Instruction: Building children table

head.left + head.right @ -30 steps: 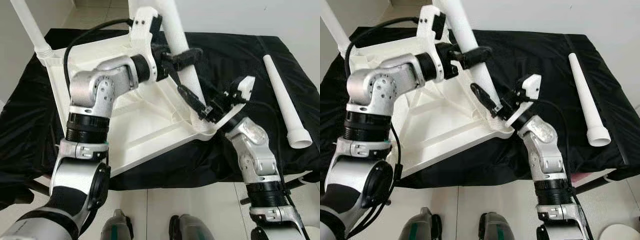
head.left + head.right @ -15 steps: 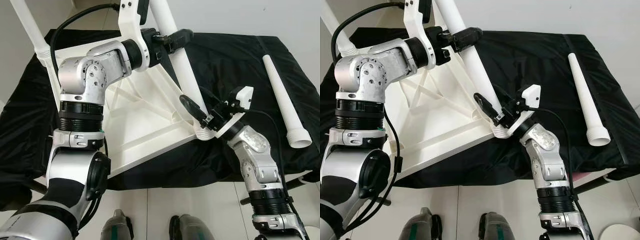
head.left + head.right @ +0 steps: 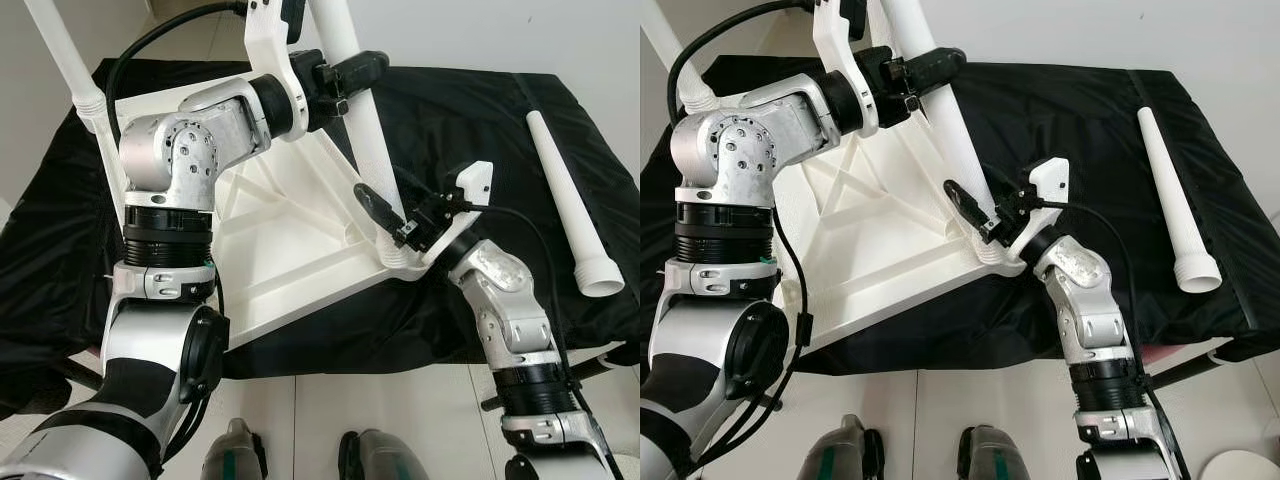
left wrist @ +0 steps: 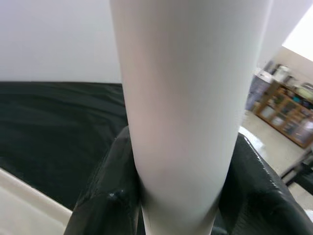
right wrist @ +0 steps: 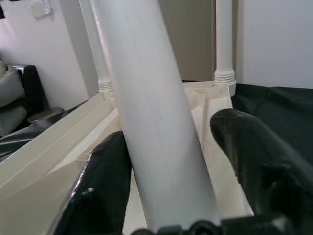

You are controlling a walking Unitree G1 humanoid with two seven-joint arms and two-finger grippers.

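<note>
The upturned white tabletop (image 3: 290,250) lies on the black-draped desk (image 3: 480,110). The left tool (image 3: 345,75) is clamped high on the near-corner table leg (image 3: 365,120). The right tool (image 3: 385,205) straddles that leg's base, fingers apart. A loose leg (image 3: 565,200) lies well apart on the right.

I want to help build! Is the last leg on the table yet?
No. The loose leg lies flat on the black cloth, apart from the upturned tabletop.

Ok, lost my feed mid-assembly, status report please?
Left gripper shut on table leg, high up. Right gripper open around its base at the tabletop corner socket. Spare leg lies apart on the black cloth; nothing blocking.
</note>
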